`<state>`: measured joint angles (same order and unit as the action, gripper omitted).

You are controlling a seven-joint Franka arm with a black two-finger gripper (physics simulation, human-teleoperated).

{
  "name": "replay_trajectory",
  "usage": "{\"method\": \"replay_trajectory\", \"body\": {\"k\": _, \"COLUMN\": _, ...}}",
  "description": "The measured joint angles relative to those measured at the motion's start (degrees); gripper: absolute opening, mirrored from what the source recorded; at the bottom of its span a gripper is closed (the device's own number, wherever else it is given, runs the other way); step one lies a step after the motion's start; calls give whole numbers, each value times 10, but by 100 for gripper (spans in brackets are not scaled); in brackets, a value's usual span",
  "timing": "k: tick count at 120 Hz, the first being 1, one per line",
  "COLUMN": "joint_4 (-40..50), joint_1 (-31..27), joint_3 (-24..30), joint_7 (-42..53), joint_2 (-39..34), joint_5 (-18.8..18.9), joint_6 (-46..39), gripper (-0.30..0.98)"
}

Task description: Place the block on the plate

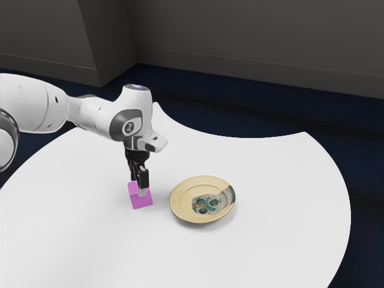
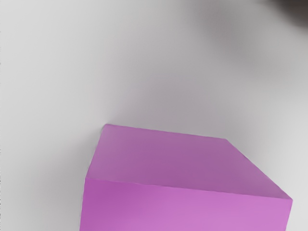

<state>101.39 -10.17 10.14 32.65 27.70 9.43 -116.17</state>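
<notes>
1. Nearest the wrist camera sits the magenta, flat-faced block (image 2: 178,163), resting on the smooth white table (image 1: 282,240)
2. The black gripper (image 1: 141,188) is right at the block and covers part of it in the exterior view; whether it is clenched or released, I cannot tell
3. Near the block, toward the exterior view's right, lies the round, pale yellow plate (image 1: 179,204) with a green-and-grey pattern
4. Beyond the table, dark blue floor (image 1: 252,114) meets grey walls (image 1: 252,36)

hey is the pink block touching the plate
Apart. The exterior view shows a strip of bare white tabletop between the block and the plate.
</notes>
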Motion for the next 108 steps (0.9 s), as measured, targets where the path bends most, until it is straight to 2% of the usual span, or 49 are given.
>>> {"method": "replay_trajectory", "body": {"k": 45, "joint_4": -8, "joint_1": 0, "joint_3": -6, "joint_7": 8, "joint_2": 29, "joint_5": -1, "joint_6": -27, "gripper": 68}}
{"method": "replay_trajectory", "body": {"k": 75, "joint_4": -9, "joint_1": 0, "joint_3": -9, "joint_7": 11, "joint_2": 32, "joint_5": -3, "joint_6": -32, "gripper": 49}}
{"method": "replay_trajectory", "body": {"k": 108, "joint_4": -9, "joint_1": 1, "joint_3": -9, "joint_7": 12, "joint_2": 18, "joint_5": -3, "joint_6": -30, "gripper": 42}}
